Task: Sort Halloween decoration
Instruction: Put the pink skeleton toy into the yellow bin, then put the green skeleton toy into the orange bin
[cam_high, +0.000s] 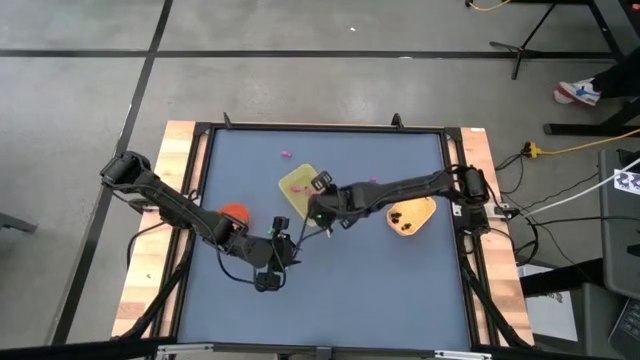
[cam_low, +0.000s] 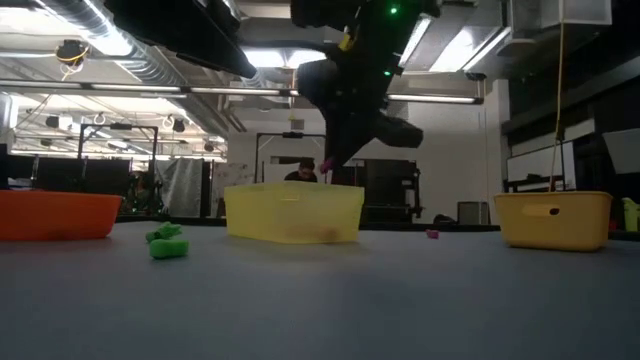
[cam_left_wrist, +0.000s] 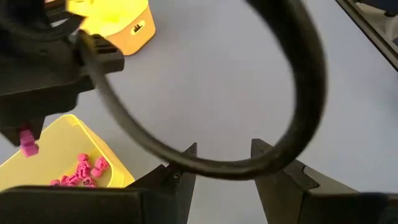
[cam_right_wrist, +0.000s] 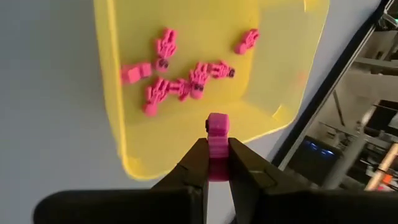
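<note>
1. Blue-topped bench (cam_high: 330, 290) fills the middle of the high view, with grey floor around it and a workshop showing behind it in the low view.
2. Yellow tub (cam_right_wrist: 186, 37) sits at centre frame in the high view; a second yellow basket (cam_high: 411, 216) lies to its right and an orange bowl (cam_high: 233, 212) to its left.
3. Right claw (cam_right_wrist: 217, 163) hangs over the tub's edge, clamped on one pink trinket (cam_right_wrist: 217, 127).
4. Left claw (cam_left_wrist: 224, 163) waits well above the bench at lower centre of the high view, fingers apart and holding nothing.
5. More pink trinkets (cam_right_wrist: 180, 87) lie loose inside the tub; others sit on the bench at upper centre (cam_high: 286, 154), and a green one (cam_low: 168, 245) lies at left in the low view.
6. These pieces look light, hard and tiny, so likely to skid or flick away; a pinch across the middle seems safest.
</note>
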